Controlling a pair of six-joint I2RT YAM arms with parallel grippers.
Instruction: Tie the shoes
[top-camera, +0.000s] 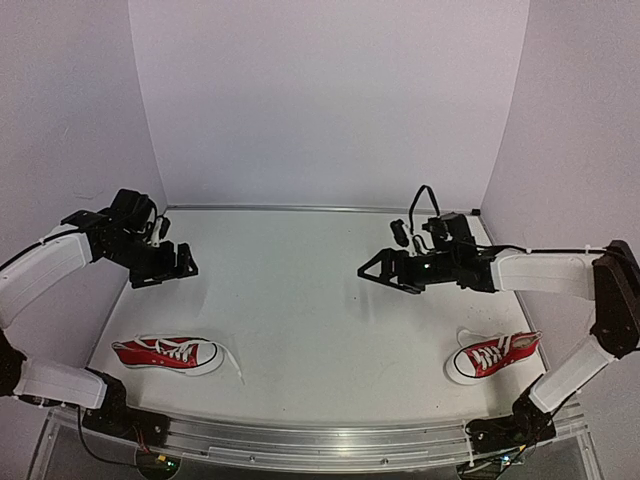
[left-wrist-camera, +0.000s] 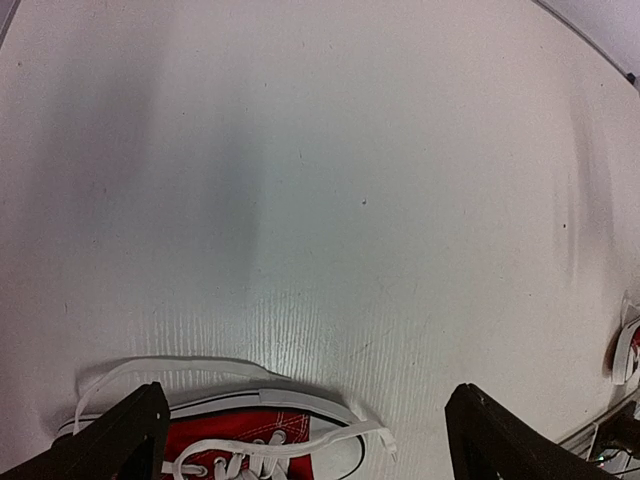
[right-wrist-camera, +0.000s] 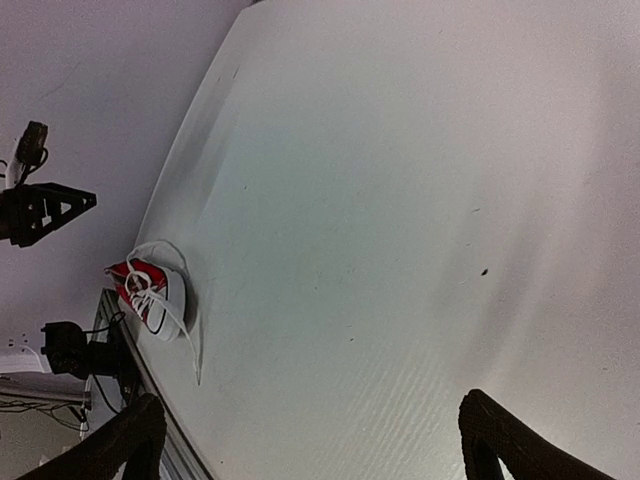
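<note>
Two small red shoes with white laces and soles lie near the table's front edge. The left shoe (top-camera: 165, 353) lies on its side, toe to the right, a loose lace trailing off the toe. The right shoe (top-camera: 492, 355) sits near the right wall, toe to the left. My left gripper (top-camera: 180, 262) is open and empty, raised behind the left shoe; its wrist view shows that shoe's toe and laces (left-wrist-camera: 250, 440) below the open gripper (left-wrist-camera: 310, 445). My right gripper (top-camera: 372, 270) is open and empty, raised over mid-table, far from the right shoe. Its wrist view (right-wrist-camera: 310, 445) shows the left shoe (right-wrist-camera: 150, 290) far off.
White walls close in the white table (top-camera: 300, 290) at the back and both sides. A metal rail (top-camera: 320, 440) runs along the front edge. The right shoe's edge shows at the right border of the left wrist view (left-wrist-camera: 625, 350).
</note>
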